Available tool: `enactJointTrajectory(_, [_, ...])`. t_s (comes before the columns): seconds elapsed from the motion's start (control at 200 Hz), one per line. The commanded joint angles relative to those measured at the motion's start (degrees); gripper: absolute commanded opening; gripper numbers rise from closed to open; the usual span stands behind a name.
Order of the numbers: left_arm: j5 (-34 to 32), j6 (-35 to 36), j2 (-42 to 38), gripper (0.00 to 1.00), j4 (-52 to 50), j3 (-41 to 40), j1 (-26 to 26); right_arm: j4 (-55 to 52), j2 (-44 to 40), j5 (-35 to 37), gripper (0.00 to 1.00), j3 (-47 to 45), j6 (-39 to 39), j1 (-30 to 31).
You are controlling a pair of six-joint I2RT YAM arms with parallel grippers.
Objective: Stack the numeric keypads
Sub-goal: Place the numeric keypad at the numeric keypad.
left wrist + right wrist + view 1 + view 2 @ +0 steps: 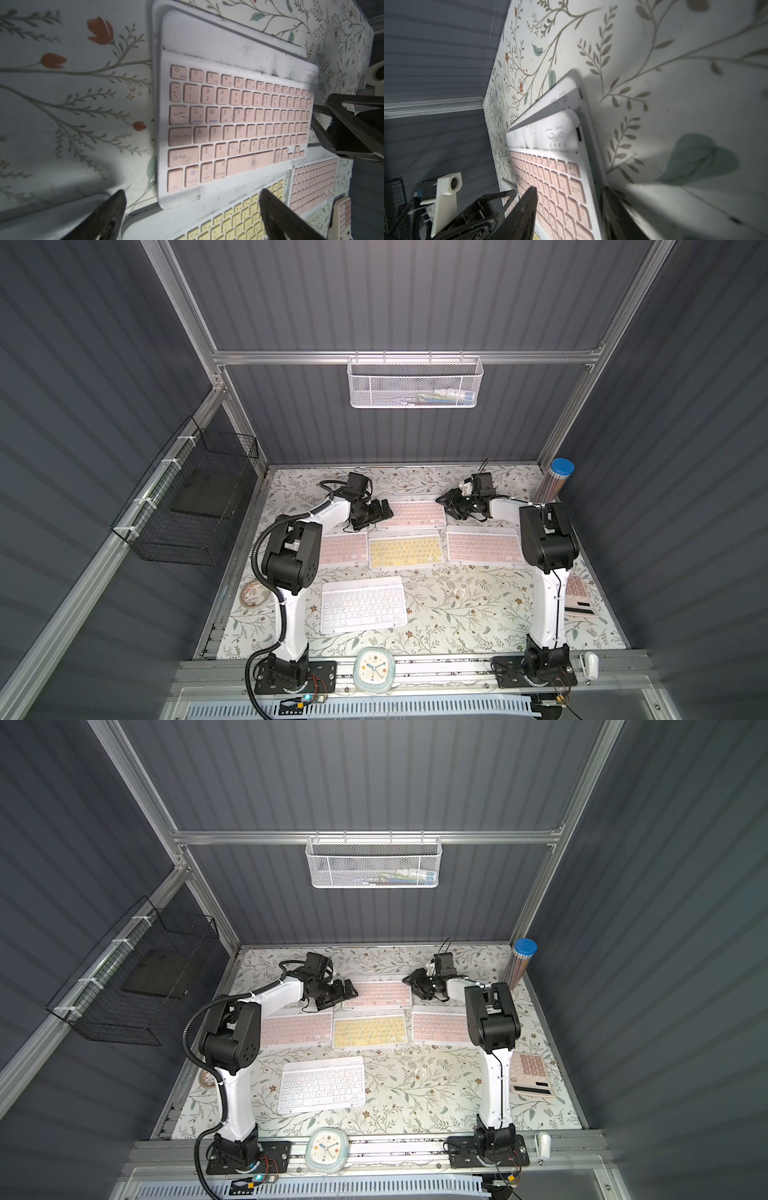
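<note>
Six keypads lie on the floral table (457, 605). The left pink keypad (345, 549) starts the middle row. The white keypad (361, 605) lies nearer the front edge, apart from the others. The left gripper (386, 510) hovers at the left end of the rear stack, its jaws spread wide and holding nothing. The yellow keypad (405, 549) occupies the centre of the row. Just behind it is the stack — the top pink keypad (415, 514) rests, slightly offset, on a lower keypad (562, 93) whose keys are hidden. The right gripper (570, 191) straddles the right end of the stack with its jaws partly apart; contact with the frame cannot be determined. The right pink keypad (482, 545) closes the row. A calculator (532, 1073) sits at far right, near the table edge.
</note>
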Motion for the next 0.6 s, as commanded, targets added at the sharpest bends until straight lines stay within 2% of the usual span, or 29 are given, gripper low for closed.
enactJointTrajectory(0.0, [3.5,-0.8,1.2,1.00,0.2,1.5,-0.4,0.2,-0.3,-0.7,0.52,1.8,-0.5,0.3])
enactJointTrajectory(0.595, [5.1,-1.3,3.2,1.00,0.4,3.8,-0.5,-1.5,1.0,-0.8,0.53,4.5,-1.2,0.2])
